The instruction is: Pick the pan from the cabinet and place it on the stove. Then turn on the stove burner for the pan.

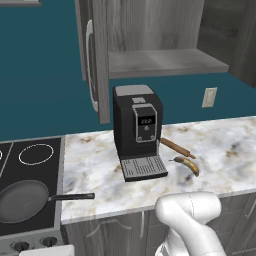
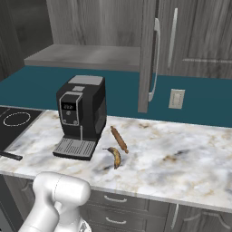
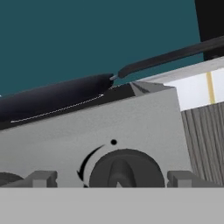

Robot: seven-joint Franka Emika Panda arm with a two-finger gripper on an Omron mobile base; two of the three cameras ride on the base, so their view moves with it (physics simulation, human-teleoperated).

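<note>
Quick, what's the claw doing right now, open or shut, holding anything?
Claw: open, holding nothing, its fingertips either side of a stove knob, below the pan.

Pan [image 1: 21,201] on stove [image 1: 30,172]

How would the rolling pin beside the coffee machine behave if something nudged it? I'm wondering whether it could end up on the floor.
The rolling pin is a slim round wooden cylinder lying flat on the marble counter, so it would probably roll when pushed sideways. It looks rigid, unlikely to bend. The banana lies close to one end and might stop it on that side.
</note>
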